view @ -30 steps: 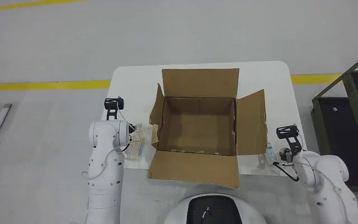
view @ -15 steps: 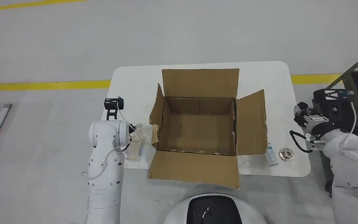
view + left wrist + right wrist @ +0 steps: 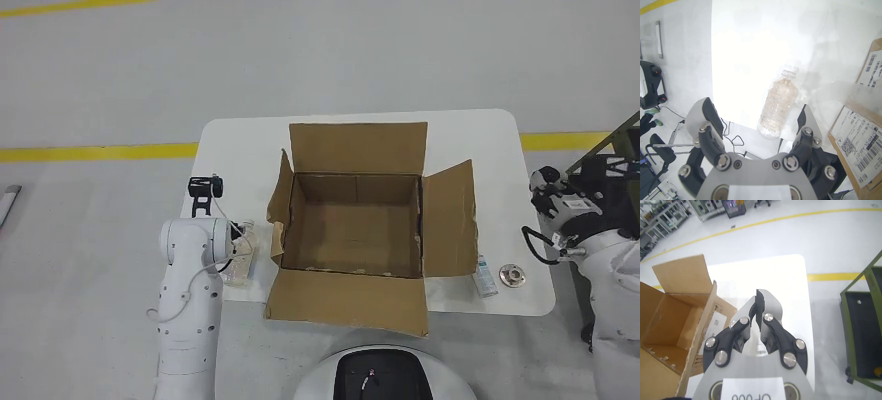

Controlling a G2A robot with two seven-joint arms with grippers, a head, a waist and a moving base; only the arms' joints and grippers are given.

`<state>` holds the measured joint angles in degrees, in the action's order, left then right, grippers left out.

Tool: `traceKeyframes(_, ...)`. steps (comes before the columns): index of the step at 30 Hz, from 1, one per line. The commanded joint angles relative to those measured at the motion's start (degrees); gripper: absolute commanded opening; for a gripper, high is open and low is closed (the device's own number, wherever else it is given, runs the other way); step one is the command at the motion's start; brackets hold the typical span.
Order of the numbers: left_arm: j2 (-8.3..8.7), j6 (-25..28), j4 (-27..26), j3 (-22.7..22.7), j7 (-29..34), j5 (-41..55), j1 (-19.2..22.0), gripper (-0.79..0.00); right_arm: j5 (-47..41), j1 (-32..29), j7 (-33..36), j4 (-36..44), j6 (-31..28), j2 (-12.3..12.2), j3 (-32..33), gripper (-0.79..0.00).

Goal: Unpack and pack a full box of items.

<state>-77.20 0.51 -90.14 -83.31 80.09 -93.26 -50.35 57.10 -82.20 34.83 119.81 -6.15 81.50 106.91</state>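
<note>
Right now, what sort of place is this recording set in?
Probably an industrial workshop or warehouse floor: a yellow line painted on bare grey floor, rows of workbenches behind, and a green metal cart beside the white table.

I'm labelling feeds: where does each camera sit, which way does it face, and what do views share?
Top view: above the arms, looking down on table and open box; left arm and right arm show.
Left wrist view: on left wrist, looking past open left gripper at bottle lying on table.
Right wrist view: on right wrist, looking past shut right gripper across table.
Shared: all show box and table.
</note>
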Motion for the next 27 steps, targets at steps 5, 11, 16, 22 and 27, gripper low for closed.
traceKeyframes(5,1.01,10.2,-3.4,-3.6,-2.9,3.2,-3.3,0.000,-1.4,-2.3,-9.5,-1.3,-5.1,-0.3,-0.1,-0.785)
traceKeyframes(11,2.14,22.4,-7.4,-7.9,0.0,11.3,-7.2,0.000,0.8,-3.2,-9.6,-1.4,-4.8,-0.7,-1.3,-0.785)
traceKeyframes(16,2.66,24.5,-8.6,-8.3,-0.8,11.8,-8.8,0.000,2.0,-3.0,-9.9,-1.1,-4.6,-1.0,-2.4,-0.785)
traceKeyframes(22,2.66,24.5,-8.6,-8.3,-0.8,11.8,-8.8,0.000,2.5,-2.9,-10.0,-0.7,-3.8,-1.3,-3.4,-0.785)
traceKeyframes(27,2.79,24.3,-6.8,-7.4,-4.1,11.0,-10.2,0.000,4.4,-3.5,-9.2,-0.2,-3.8,-1.6,-4.4,-0.785)
